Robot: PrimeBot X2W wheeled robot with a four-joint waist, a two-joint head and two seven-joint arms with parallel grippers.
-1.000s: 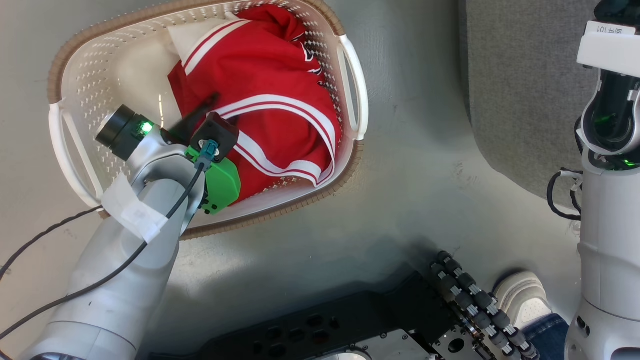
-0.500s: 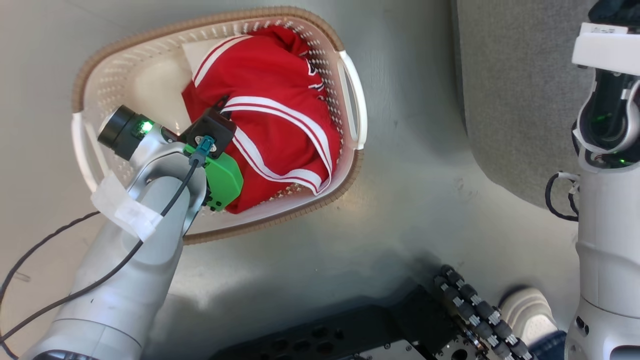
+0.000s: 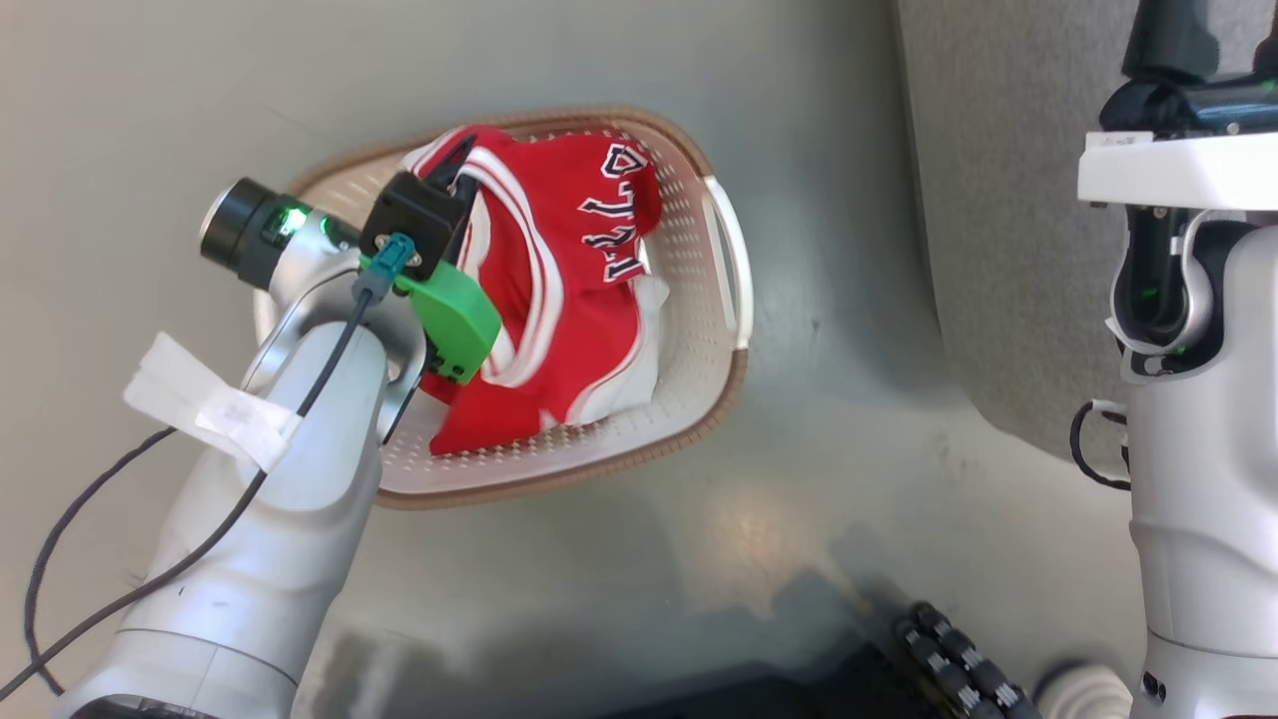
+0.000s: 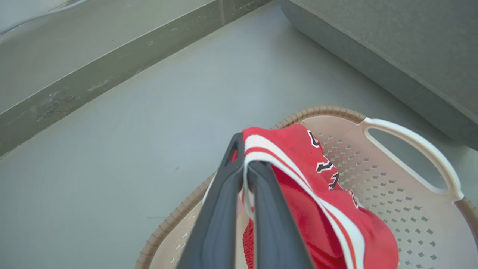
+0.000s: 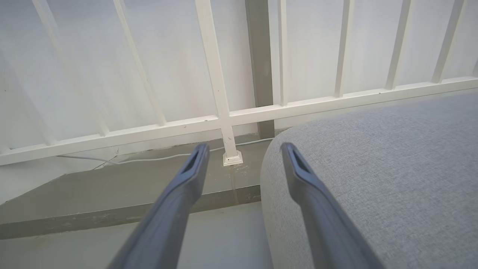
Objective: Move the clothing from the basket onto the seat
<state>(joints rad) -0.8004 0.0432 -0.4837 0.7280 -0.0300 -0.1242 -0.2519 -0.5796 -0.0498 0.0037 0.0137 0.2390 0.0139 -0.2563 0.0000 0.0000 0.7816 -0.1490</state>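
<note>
Gripping red clothing (image 3: pixel 559 300) over the basket (image 3: pixel 721 394)

The left gripper (image 4: pixel 244 160) has its two dark fingers pressed together on a white-striped edge of the clothing. The trim is pinched between them close to the tips. From that hold the red fabric drapes down into the basket, with dark, white-outlined characters showing on its upper fold. The basket stands on the grey floor (image 3: pixel 150 100), its white handle turned toward the seat (image 5: pixel 373 168), which lies near it on the robot's right with a strip of floor between them. The right gripper (image 5: pixel 244 149) is over the seat's rounded edge. Its fingers are spread wide apart and point toward a white railing (image 5: pixel 216 74).
</note>
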